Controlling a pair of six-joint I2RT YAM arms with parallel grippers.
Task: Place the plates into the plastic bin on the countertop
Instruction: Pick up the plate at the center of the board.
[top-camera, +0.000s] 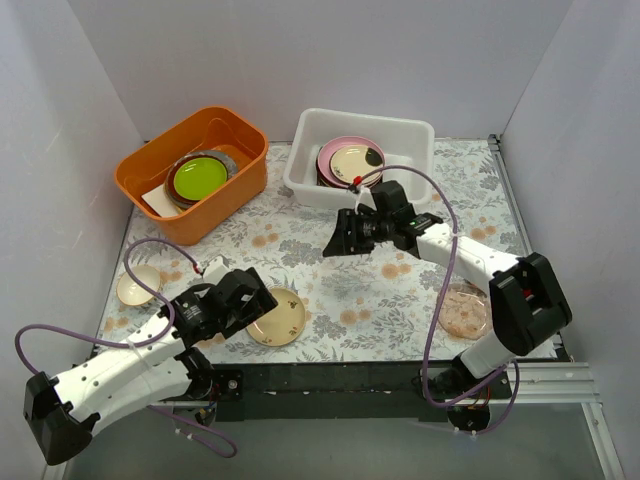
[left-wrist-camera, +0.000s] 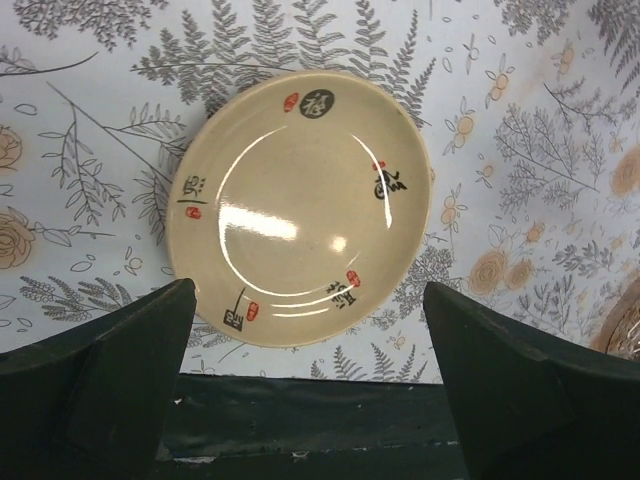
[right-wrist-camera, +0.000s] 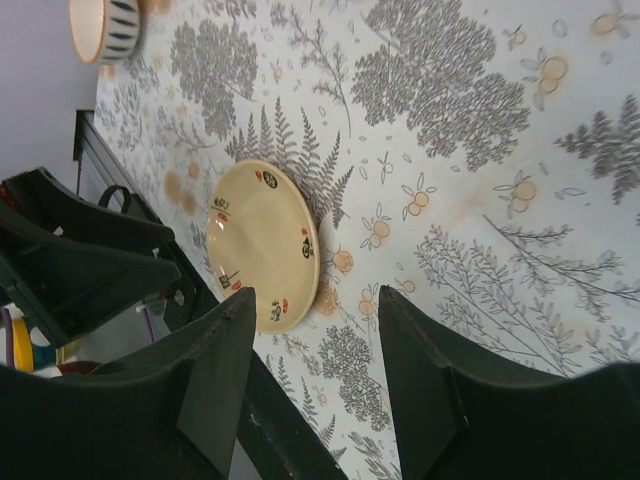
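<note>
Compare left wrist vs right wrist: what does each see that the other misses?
Left wrist only: a brownish sliver of another dish at the right edge of the frame.
Right wrist only: a small striped bowl at top left, and the right gripper, open.
Both: the cream plate with black and red characters, lying flat on the fern-print countertop beside the dark table edge, and the left gripper, open, close to that plate.

Two tubs, two loose plates, a small bowl
</note>
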